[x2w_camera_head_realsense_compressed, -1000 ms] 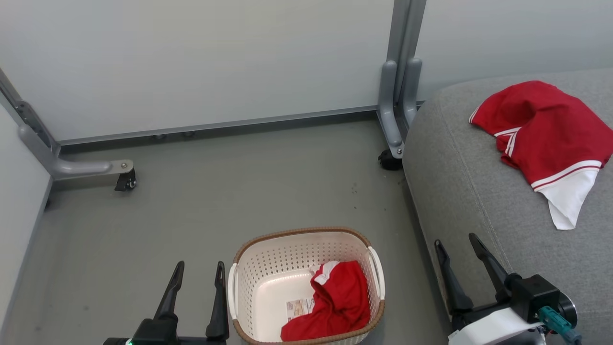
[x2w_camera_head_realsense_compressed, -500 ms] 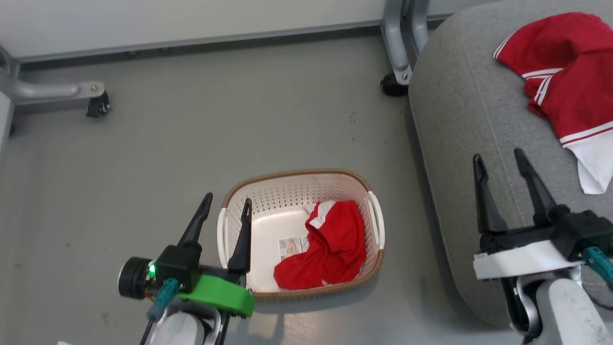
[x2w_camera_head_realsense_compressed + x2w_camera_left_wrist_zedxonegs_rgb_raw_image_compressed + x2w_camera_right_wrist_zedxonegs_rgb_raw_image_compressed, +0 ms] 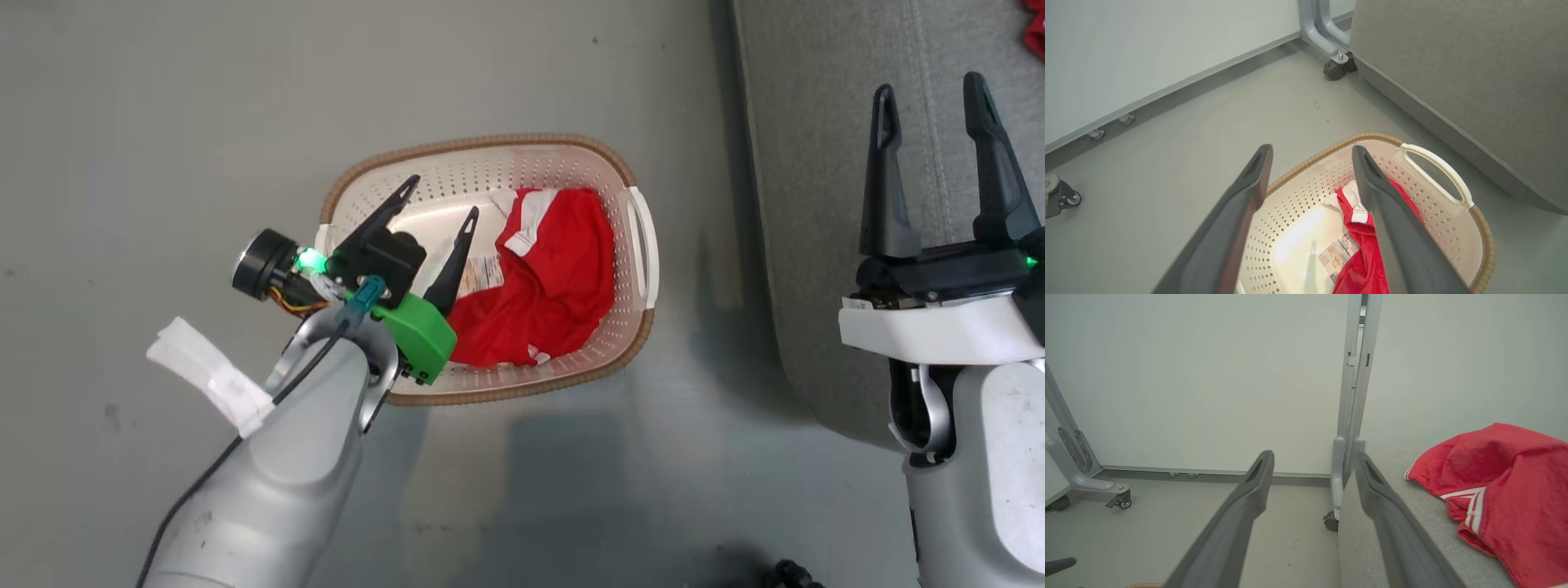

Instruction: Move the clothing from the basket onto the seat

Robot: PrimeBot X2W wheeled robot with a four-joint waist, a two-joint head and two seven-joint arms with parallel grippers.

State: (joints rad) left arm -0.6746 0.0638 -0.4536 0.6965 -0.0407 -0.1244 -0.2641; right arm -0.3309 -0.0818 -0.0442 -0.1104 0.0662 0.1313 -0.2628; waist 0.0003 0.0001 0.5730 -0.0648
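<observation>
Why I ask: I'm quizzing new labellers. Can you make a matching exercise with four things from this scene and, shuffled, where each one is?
Things:
1. left tool
2. right tool
3. basket
4. label

Places:
A. on the floor
B. inside the basket
C. by the seat
D. above the basket

Pairs: 1-D, 2-C, 3-A, 4-B

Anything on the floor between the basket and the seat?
Nothing. In the head view the floor between basket and seat is bare.
</observation>
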